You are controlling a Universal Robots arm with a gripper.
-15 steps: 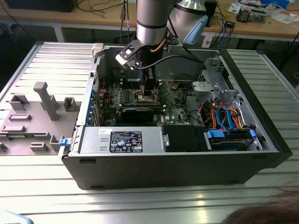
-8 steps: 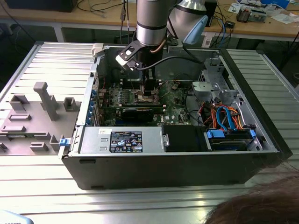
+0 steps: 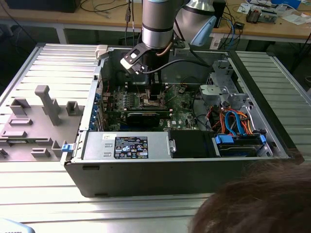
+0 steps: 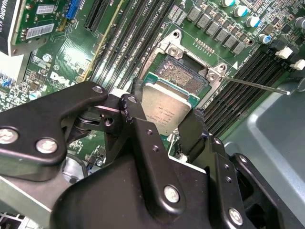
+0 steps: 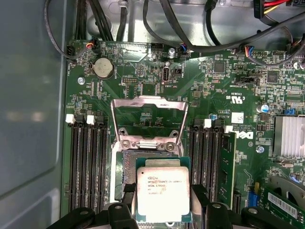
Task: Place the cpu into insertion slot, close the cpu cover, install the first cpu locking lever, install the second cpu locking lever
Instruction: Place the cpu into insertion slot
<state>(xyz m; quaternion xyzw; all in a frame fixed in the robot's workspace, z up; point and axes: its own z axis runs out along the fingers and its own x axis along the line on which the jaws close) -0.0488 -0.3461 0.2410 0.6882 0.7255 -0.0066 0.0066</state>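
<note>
Open grey sheet-metal case (image 3: 146, 177) on the ribbed table (image 3: 34, 194); glossy green board (image 5: 224, 86); thin silvery cpu cover (image 5: 148, 101) tilted up off the dark, pin-textured insertion slot (image 4: 183, 76); matte black claw (image 4: 164, 117) clamps the flat square cpu (image 4: 164, 105) partly over it

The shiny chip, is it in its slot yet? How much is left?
Not in yet. The gripper grips the cpu right over the insertion slot, whose bare pins show beside it. The cpu cover stands flipped open. Seating the chip, closing the cover and fastening both locking levers are left.
</note>
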